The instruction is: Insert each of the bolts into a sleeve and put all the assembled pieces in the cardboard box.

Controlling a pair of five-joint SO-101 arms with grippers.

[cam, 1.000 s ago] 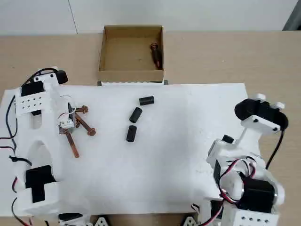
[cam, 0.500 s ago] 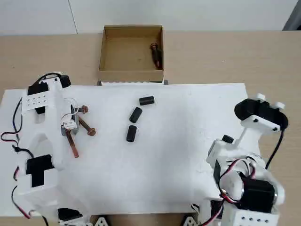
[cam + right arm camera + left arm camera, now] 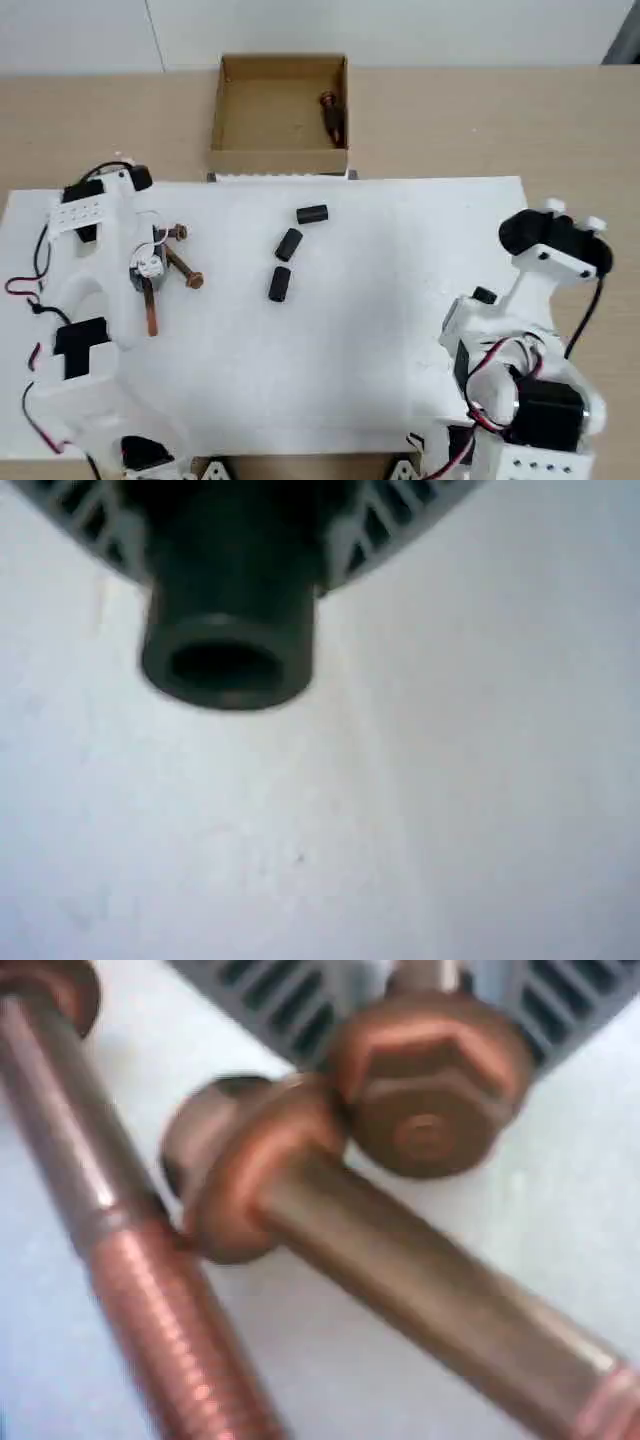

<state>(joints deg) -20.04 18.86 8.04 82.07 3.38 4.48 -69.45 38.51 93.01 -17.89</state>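
Inside the cardboard box (image 3: 222, 112), by its right wall: one assembled piece (image 3: 331, 113) | just before the box: three loose sleeves (image 3: 289, 243) on white sheet (image 3: 380, 300) | before-left of box: left end effector (image 3: 148, 272) clamped on a bolt (image 3: 151, 308), two bolts (image 3: 181, 266) beside | before-right of box: right end effector (image 3: 230, 540) closed on a sleeve (image 3: 228, 630).

No text, label, number or sign can be read anywhere; the box (image 3: 265, 115), bolts (image 3: 180, 265) and sleeves (image 3: 288, 243) carry no legible marks.

bright, even overhead light washes the white sheet (image 3: 380, 330) nearly featureless; shadows beside the sleeves (image 3: 289, 243) are faint and short, and soft highlights run along the copper bolts (image 3: 400, 1280).
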